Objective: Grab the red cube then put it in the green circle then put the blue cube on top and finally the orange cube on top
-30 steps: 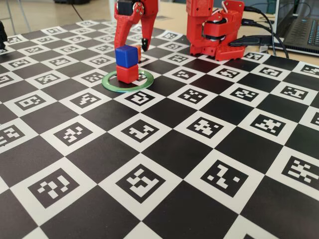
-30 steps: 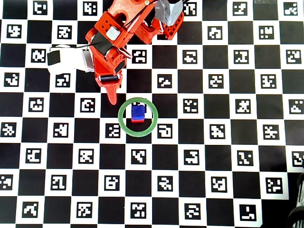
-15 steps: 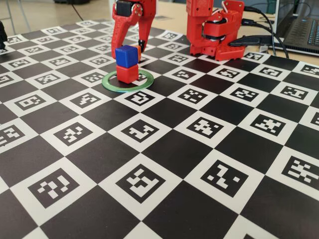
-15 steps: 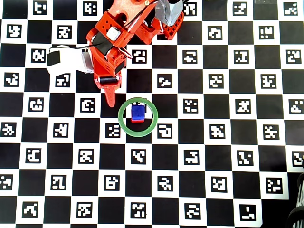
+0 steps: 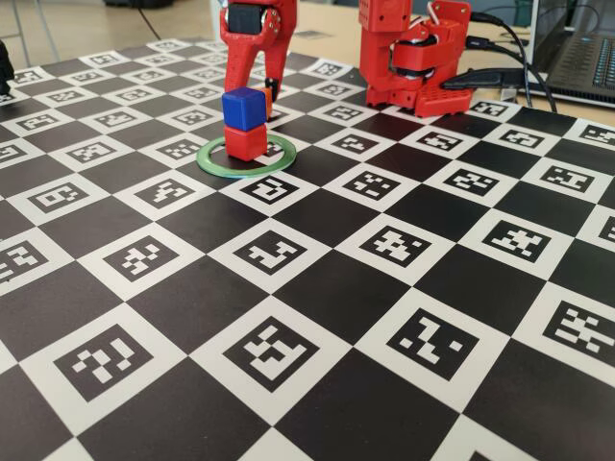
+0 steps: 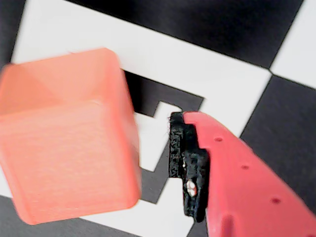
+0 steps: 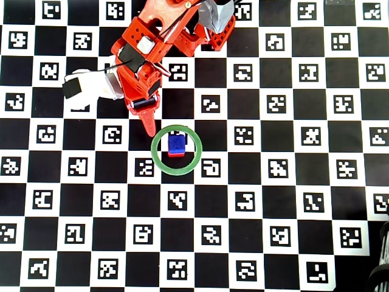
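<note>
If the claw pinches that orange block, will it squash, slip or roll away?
The orange cube looks like solid plastic with flat faces, so it probably won't squash or roll. Its sides look smooth, so it might slip a little, though the finger has a dark pad that should help. It seems small, so likely light.

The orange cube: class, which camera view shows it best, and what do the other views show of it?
The wrist view: the orange cube fills the left half, close up though slightly blurred, with a gap to the gripper's black-padded finger. In the fixed view only a sliver of it shows behind the blue cube; in the overhead view I cannot find it; the arm apparently hides it.
</note>
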Action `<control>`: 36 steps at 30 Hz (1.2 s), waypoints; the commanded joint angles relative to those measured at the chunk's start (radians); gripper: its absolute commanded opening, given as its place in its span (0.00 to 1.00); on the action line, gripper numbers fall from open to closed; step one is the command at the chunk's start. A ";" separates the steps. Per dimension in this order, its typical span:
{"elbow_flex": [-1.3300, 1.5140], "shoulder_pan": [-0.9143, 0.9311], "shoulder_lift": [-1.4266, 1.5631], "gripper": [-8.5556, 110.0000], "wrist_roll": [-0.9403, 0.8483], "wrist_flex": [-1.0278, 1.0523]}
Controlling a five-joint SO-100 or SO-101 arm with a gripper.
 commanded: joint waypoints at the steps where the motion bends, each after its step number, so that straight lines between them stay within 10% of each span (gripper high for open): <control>1: -0.091 -0.011 0.005 0.46 -0.043 0.000; 36: -0.067 -0.021 -0.025 0.45 -0.199 0.003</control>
